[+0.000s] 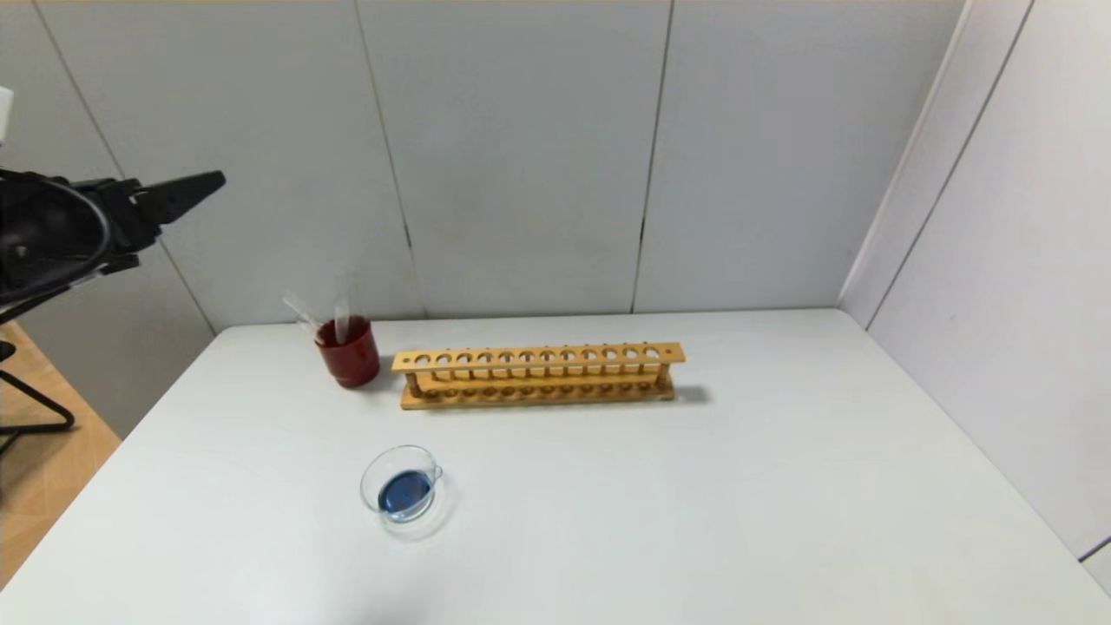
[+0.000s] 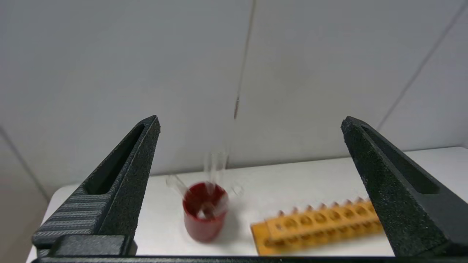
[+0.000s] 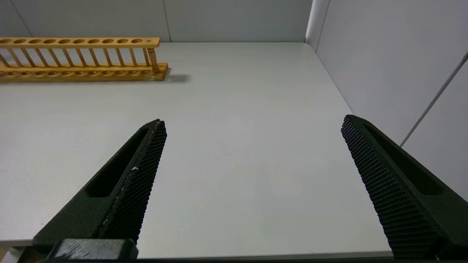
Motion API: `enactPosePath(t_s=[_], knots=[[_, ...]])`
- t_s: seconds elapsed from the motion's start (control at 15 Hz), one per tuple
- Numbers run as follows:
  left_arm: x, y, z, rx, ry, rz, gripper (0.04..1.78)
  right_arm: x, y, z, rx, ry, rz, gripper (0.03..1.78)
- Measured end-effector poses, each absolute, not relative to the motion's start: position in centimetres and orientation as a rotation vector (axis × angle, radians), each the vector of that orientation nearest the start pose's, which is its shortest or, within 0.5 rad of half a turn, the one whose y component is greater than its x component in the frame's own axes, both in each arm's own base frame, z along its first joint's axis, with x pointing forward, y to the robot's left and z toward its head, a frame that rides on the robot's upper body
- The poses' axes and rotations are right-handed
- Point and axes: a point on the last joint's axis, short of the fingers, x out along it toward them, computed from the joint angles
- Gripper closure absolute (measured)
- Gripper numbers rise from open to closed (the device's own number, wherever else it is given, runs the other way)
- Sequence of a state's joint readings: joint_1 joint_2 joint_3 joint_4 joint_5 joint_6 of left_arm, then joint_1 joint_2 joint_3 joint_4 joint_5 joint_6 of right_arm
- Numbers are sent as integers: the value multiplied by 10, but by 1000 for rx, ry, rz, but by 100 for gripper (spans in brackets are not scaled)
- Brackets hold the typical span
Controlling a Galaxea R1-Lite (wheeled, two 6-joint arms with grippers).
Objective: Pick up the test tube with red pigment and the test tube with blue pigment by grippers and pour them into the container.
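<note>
The container (image 1: pixel 401 483), a low clear glass dish, sits on the table's front left and holds dark blue liquid. Clear glass tubes (image 1: pixel 341 317) stand in a dark red cup (image 1: pixel 349 356) behind it. Their tips are hidden inside the cup, so I cannot tell the red-tipped tube from the blue-tipped one. In the left wrist view the tubes (image 2: pixel 215 166) lean out of the cup (image 2: pixel 203 215). My left gripper (image 1: pixel 208 184) is raised high at the far left, off the table, open and empty (image 2: pixel 250 122). My right gripper (image 3: pixel 252 122) is open and empty above bare table, out of the head view.
A long wooden test tube rack (image 1: pixel 538 375) with empty holes stands right of the red cup, and shows in the right wrist view (image 3: pixel 78 58). The white table (image 1: pixel 694 503) is backed by grey wall panels behind and on the right.
</note>
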State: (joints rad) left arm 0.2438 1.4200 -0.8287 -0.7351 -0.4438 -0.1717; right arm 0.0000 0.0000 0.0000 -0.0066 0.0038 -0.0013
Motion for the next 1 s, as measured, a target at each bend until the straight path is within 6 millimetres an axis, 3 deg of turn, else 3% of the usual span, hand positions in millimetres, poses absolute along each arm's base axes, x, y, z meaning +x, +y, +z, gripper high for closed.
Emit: enactPosePath(t_s=[0.27,0.53,0.67,1.0], knots=[[128,23,282,-112,-130,-154,7,-23,0,76,-1,-7,4,6],[31,-3,253,-2,-188,-244,7,-23,0,76,-1,-7,4,6],[1,-13,243,81,-240,-356,7,-23,0,76,-1,-7,4,6],[-32,-17,235,124,-346,-505,7,-23,0,76,-1,-7,4,6]])
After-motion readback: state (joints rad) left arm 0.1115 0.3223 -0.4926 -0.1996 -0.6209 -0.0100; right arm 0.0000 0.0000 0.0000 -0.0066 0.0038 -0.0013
